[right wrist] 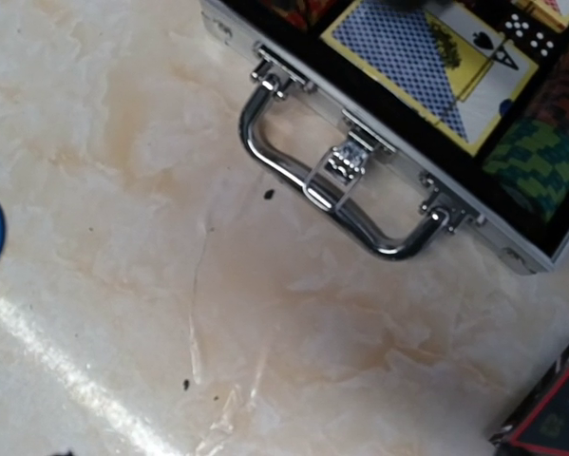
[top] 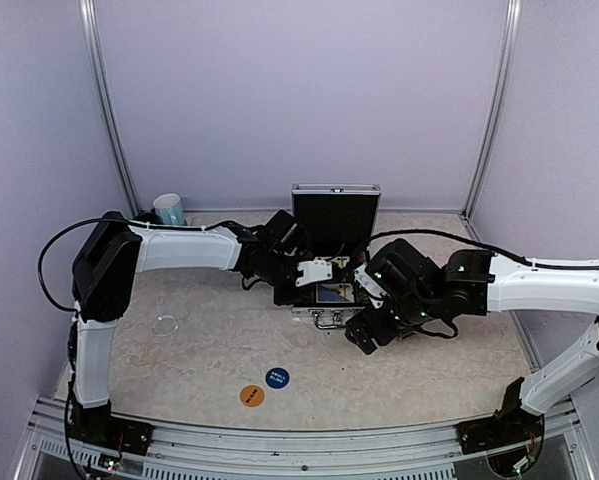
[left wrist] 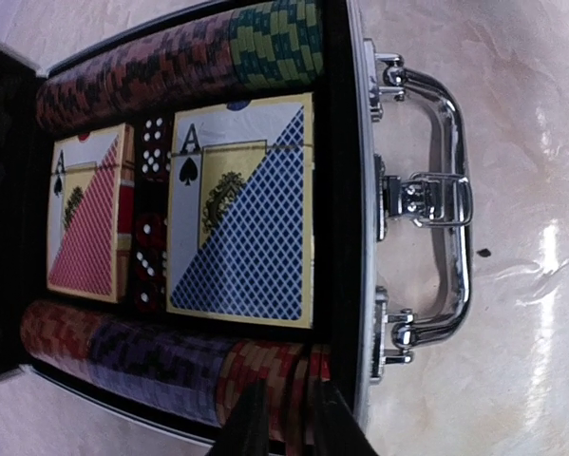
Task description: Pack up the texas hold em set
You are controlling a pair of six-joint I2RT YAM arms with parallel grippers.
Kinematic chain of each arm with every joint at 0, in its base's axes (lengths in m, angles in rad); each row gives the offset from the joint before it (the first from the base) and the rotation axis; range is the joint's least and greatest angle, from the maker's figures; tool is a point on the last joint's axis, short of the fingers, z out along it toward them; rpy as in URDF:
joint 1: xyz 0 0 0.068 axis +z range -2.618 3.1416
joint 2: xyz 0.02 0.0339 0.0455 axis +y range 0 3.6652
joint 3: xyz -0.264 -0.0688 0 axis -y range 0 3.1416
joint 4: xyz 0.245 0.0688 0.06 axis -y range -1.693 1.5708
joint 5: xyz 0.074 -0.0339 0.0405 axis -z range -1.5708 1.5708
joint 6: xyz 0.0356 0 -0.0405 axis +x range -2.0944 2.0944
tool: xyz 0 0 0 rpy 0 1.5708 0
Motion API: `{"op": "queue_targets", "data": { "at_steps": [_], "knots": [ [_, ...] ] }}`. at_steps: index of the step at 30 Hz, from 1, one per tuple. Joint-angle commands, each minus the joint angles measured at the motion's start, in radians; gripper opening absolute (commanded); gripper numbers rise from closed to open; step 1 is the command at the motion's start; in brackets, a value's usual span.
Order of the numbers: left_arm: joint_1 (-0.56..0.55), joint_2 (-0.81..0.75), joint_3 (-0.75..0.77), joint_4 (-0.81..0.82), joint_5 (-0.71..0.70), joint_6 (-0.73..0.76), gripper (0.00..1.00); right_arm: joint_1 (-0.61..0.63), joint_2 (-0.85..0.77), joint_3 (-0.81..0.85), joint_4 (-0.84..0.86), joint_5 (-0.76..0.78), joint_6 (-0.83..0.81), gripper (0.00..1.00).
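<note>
Overhead, the silver case (top: 336, 220) lies open mid-table with its lid upright. The left gripper (top: 314, 272) is over it and the right gripper (top: 367, 337) is just in front. Only this view shows the blue button (top: 277, 377) and orange button (top: 252, 396) side by side nearer the arms.

The left wrist view shows the contents: chip rows (left wrist: 170, 62), a red-backed deck (left wrist: 85, 218), dice (left wrist: 149, 228) and a blue-backed deck (left wrist: 241, 218). Its fingers (left wrist: 249, 423) stand narrowly apart at the near chip row, and whether they grip a chip cannot be told.

The right wrist view adds a dark triangular marker (right wrist: 550, 408) on the table. The right jaws are spread wide, holding nothing.
</note>
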Motion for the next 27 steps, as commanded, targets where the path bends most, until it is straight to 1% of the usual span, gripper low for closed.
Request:
{"op": "queue_targets", "data": {
  "at_steps": [1,4,8,13,16,18,21,24,25,26,27],
  "knots": [
    [0.011,0.029,0.026,0.026,-0.042,-0.036,0.29,-0.009,0.014,0.005,0.003,-0.009,-0.005,0.96],
    [0.016,-0.012,-0.002,0.082,-0.047,-0.062,0.44,-0.011,0.014,0.001,0.004,-0.012,-0.003,0.96],
    [0.022,-0.072,-0.025,0.112,-0.058,-0.107,0.44,-0.011,0.014,-0.002,0.008,-0.013,-0.002,0.96],
    [0.021,-0.164,-0.09,0.19,-0.087,-0.192,0.44,-0.012,0.014,0.0,0.014,0.002,0.003,0.96],
    [0.017,-0.207,-0.14,0.226,-0.116,-0.266,0.45,-0.017,0.005,0.001,0.027,0.023,0.01,0.96],
    [0.012,-0.243,-0.172,0.257,-0.164,-0.329,0.45,-0.026,-0.004,-0.002,0.044,0.018,0.011,0.96],
    [0.01,-0.291,-0.22,0.295,-0.23,-0.464,0.49,-0.043,0.007,0.008,0.056,0.001,0.011,0.96],
    [0.003,-0.382,-0.304,0.344,-0.272,-0.607,0.59,-0.048,0.048,0.036,0.054,-0.019,-0.004,0.96],
    [-0.002,-0.426,-0.336,0.36,-0.289,-0.673,0.68,-0.048,0.067,0.053,0.054,-0.037,-0.015,0.96],
    [-0.003,-0.454,-0.371,0.376,-0.307,-0.726,0.9,-0.046,0.092,0.066,0.051,-0.063,-0.027,0.97],
    [-0.005,-0.492,-0.405,0.39,-0.319,-0.774,0.98,-0.045,0.123,0.081,0.047,-0.082,-0.044,0.97]
  ]
}}
